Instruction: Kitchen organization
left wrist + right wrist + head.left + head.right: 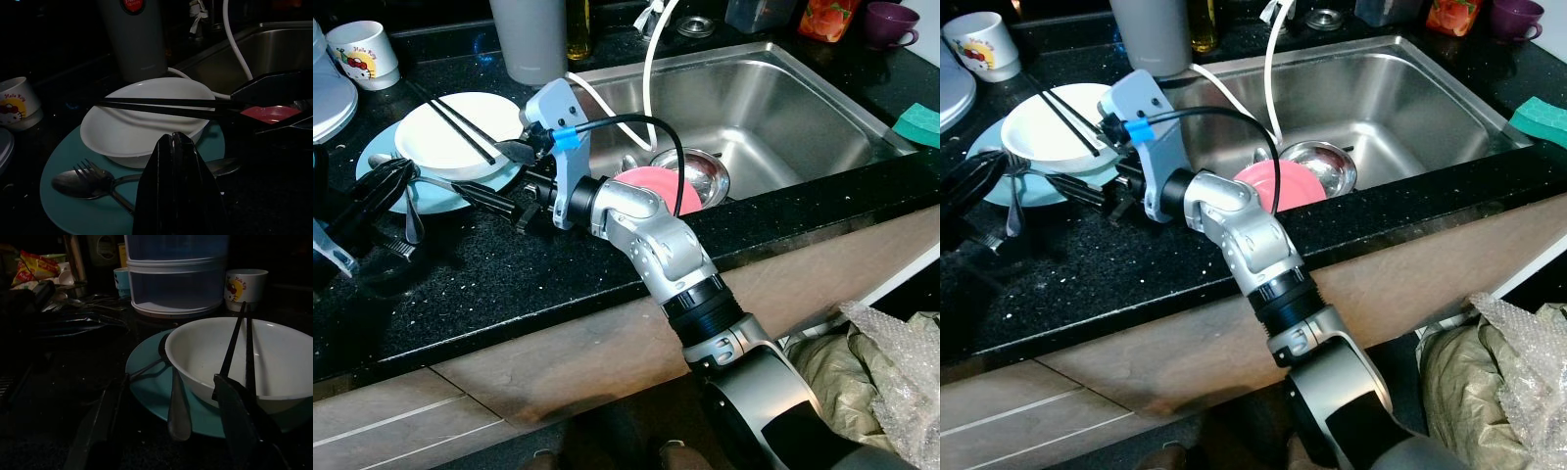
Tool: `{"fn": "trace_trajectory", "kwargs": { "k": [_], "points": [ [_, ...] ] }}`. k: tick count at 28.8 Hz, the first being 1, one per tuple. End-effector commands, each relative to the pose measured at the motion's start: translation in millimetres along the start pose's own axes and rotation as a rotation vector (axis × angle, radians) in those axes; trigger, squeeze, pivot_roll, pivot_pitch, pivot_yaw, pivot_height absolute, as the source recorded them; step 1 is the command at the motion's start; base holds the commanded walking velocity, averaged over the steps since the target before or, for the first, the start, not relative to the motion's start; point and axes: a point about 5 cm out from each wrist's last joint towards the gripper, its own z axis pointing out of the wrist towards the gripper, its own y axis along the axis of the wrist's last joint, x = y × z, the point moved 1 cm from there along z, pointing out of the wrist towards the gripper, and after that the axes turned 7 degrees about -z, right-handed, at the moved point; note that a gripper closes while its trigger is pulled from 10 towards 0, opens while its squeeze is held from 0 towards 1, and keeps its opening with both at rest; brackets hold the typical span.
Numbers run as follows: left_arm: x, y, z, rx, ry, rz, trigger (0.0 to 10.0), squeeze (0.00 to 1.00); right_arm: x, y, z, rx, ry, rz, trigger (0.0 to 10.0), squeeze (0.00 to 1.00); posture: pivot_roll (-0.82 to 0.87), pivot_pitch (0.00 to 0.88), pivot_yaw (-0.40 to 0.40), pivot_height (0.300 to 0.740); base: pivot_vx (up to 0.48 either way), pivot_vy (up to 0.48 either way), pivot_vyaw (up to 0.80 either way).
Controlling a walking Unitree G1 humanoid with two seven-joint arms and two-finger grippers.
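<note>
Black, speckled stone makes the countertop (558, 284), and a wide stainless steel sink (803, 98) is set into it on the right, with a pink plate (658, 186) and a round steel bowl (705, 174) lying in its near left corner. A white hose (649, 69) loops down into the basin. Far behind stands a tall grey cylinder (529, 39).

On the left of the counter a teal plate (440, 196) carries a smooth white bowl (450, 137), with two black chopsticks (460, 125) laid across its rim. A fork (90, 169) and spoon (73, 183) rest on the plate beside the bowl.

The right gripper (504, 174) reaches over from the sink side, fingers spread wide around the bowl's near right edge, one at the rim by the chopstick ends, holding nothing. The left gripper (372, 191) hovers over the plate's left edge, fingers pressed together.

A cartoon mug (362, 54) sits far left.
</note>
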Motion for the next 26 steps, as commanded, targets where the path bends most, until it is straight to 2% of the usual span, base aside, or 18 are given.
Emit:
{"fn": "trace_trajectory", "kwargs": {
  "k": [1,3,4,15,26],
  "points": [
    [-2.1,2.7,0.9,-0.002,-0.029,0.012,10.0,0.0,3.7,1.4,3.5,0.003,0.026,-0.023,7.1,0.0,0.04,0.165,-0.005,0.74,0.0,0.0,0.0],
    [-3.6,3.0,1.4,-0.003,-0.04,0.005,10.0,0.0,3.7,1.1,3.2,0.007,0.028,-0.027,7.1,0.0,0.04,0.165,-0.005,0.74,0.0,0.0,0.0],
    [-8.3,3.8,2.4,-0.005,-0.076,-0.013,10.0,0.0,4.2,0.6,2.6,0.015,0.034,-0.031,10.0,0.0,0.04,0.165,-0.005,0.74,0.0,0.0,0.0],
    [-34.2,3.0,9.4,0.006,-0.233,-0.076,10.0,0.0,3.1,-0.8,-3.0,0.034,0.043,-0.036,10.0,0.0,0.04,0.171,-0.001,0.74,0.0,0.0,0.0],
    [-33.8,-3.3,2.0,0.083,-0.272,-0.06,10.0,0.0,1.6,-0.7,-3.7,0.036,0.039,-0.034,10.0,0.0,0.04,0.172,-0.003,0.74,0.0,0.0,0.0]
  ]
}}
